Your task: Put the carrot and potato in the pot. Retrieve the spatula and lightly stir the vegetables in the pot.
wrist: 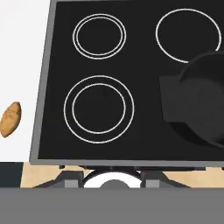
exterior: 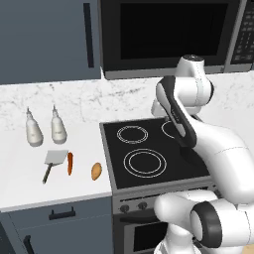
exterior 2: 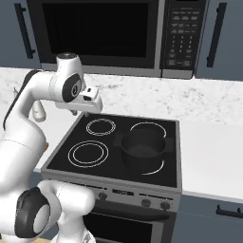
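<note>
My gripper [exterior 2: 76, 113] hangs over the back-left part of the stove [exterior: 114, 178], empty; whether its jaws stand apart or together I cannot tell from here. The pot [exterior 2: 142, 148] sits on the stove's front-right burner with nothing in it. The carrot [exterior: 70, 162] and potato [exterior: 96, 171] lie on the counter [exterior: 20, 173] left of the stove, near its front edge, potato just beside the stove's left edge, carrot farther out next to the spatula [exterior: 53, 162]. So my first target, I judge, lies to my left and toward the front. The carrot's long axis runs front to back; the potato leans nearly the same way.
</note>
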Available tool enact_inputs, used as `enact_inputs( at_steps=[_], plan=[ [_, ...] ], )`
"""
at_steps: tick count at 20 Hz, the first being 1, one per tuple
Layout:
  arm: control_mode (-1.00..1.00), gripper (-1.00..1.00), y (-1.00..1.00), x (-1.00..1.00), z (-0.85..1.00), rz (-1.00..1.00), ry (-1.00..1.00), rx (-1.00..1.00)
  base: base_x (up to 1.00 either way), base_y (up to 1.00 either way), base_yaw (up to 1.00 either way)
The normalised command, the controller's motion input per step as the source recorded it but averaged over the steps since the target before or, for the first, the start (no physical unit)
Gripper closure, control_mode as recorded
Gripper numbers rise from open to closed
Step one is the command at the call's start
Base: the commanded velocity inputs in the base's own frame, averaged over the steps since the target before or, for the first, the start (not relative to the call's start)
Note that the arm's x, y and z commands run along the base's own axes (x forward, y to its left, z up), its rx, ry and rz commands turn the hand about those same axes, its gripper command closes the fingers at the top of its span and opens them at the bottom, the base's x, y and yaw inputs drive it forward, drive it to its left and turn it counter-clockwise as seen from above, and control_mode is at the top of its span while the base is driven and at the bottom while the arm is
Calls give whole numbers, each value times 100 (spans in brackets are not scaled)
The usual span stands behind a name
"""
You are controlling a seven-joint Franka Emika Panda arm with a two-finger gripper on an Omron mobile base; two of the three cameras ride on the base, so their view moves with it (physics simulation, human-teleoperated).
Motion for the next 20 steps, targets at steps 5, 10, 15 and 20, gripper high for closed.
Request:
enact_inputs(
  at_steps=[5, 10, 15, 20],
  plan=[
    [-100, -100, 6, -12, -3, 0, 2, 0, 0, 0, 0],
    [-100, -100, 70, -11, -26, 6, 8, 0, 0, 0, 0],
    [-100, -100, 92, -2, -40, 20, 9, 5, 0, 0, 0],
    [-100, -100, 84, 0, -46, 21, 6, 10, 0, 0, 0]
  ],
)
